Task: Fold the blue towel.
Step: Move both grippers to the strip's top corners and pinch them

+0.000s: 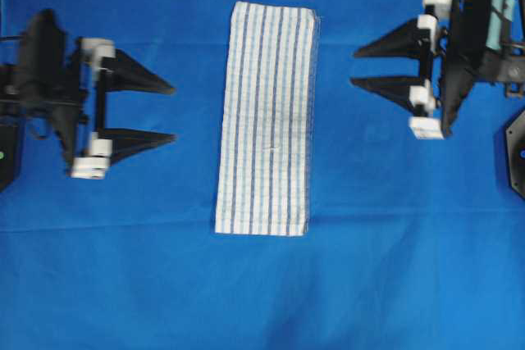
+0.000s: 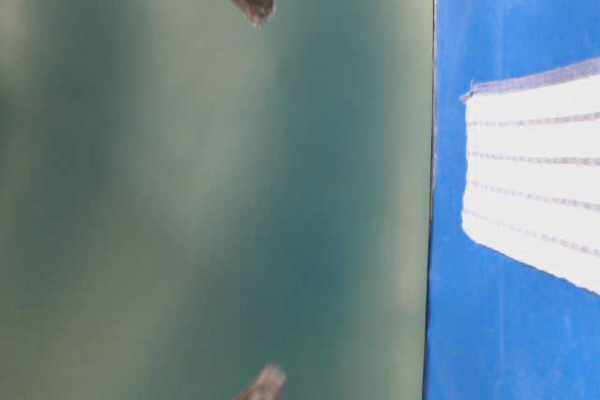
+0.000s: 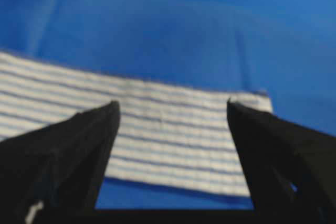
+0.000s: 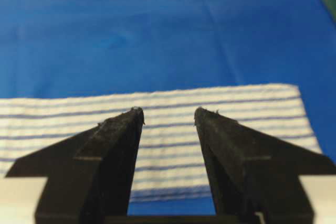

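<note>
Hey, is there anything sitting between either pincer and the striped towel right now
Nothing visible. The left pincer and right pincer both stand open, apart from the striped towel, with only bare blue sheet in the gaps.

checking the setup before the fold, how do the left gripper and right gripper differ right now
The left gripper sits left of the blue towel, its fingers pointing right; the right gripper sits on the towel's right, fingers pointing left. The left gripper's fingers stand wider apart than the right gripper's. The right gripper sits nearer the towel's far end, the left gripper nearer its middle. Both are open, empty and clear of the towel.
</note>
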Available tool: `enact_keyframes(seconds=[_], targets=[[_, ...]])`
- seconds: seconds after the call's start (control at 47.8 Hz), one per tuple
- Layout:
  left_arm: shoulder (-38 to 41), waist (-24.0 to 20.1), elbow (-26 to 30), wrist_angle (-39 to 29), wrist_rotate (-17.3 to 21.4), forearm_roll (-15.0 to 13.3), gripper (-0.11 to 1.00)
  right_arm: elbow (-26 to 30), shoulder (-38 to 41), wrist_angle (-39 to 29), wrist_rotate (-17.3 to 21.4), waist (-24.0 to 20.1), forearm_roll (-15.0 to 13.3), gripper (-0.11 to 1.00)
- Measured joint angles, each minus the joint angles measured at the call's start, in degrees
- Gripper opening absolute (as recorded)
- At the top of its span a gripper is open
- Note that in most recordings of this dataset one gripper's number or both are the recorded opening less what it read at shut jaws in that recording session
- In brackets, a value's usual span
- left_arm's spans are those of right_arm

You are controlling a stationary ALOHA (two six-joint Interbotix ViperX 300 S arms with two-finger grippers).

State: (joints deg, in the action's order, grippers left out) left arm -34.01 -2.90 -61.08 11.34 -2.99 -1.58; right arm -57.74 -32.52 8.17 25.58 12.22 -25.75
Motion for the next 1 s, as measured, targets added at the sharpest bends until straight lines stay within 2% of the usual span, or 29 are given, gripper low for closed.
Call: enact_keyframes(seconds=[0.146, 0.335, 0.753, 1.004], targets=[[-4.2, -1.4, -3.4, 1.7, 0.0, 0.0, 0.76, -1.5, -0.4, 1.5, 1.5, -1.5, 0.5, 0.51], [-5.4, -1.7, -4.4, 2.4, 0.0, 0.0, 0.76, -1.7, 0.4, 2.6, 1.5, -1.6, 0.5, 0.51], [-2.1, -1.8, -4.1, 3.3, 0.2, 0.0, 0.76, -1.7, 1.1, 2.8, 1.5, -1.6, 0.4, 0.52], [4.0, -5.3, -1.2, 7.5, 2.1, 0.0, 0.80, 0.2, 4.0, 2.8, 1.5, 1.9, 0.5, 0.64]])
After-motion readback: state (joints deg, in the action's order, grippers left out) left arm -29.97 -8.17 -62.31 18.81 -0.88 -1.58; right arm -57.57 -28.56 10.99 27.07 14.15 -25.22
